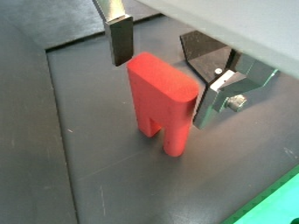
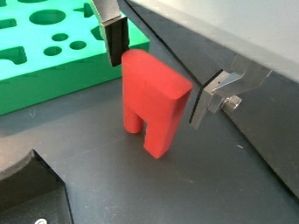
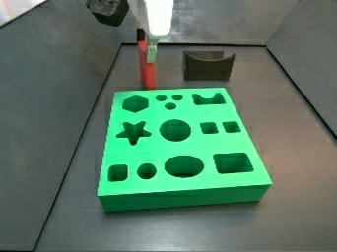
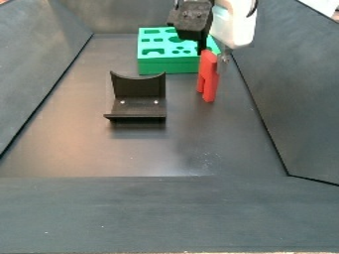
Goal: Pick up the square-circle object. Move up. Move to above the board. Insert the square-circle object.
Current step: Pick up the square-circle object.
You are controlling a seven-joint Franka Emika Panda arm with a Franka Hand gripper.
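Currently at pick stage: grasp not closed, nothing lifted.

Nearest in both wrist views, the gripper (image 2: 163,72) straddles the top of the square-circle object (image 2: 152,98), fingers (image 1: 118,39) spread with a gap showing on each side; the red block stands upright on the floor, notch down. Beyond it lies the board (image 3: 182,148), all holes empty, the dark grey block (image 3: 207,65) apart. Judged remaining: close, lift, carry over board, insert.

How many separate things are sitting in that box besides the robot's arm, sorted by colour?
Red: 1, the square-circle object, standing upright between the open jaws of the gripper
Green: 1, the board
Dark grey: 1, the block with a curved scoop
Total: 3
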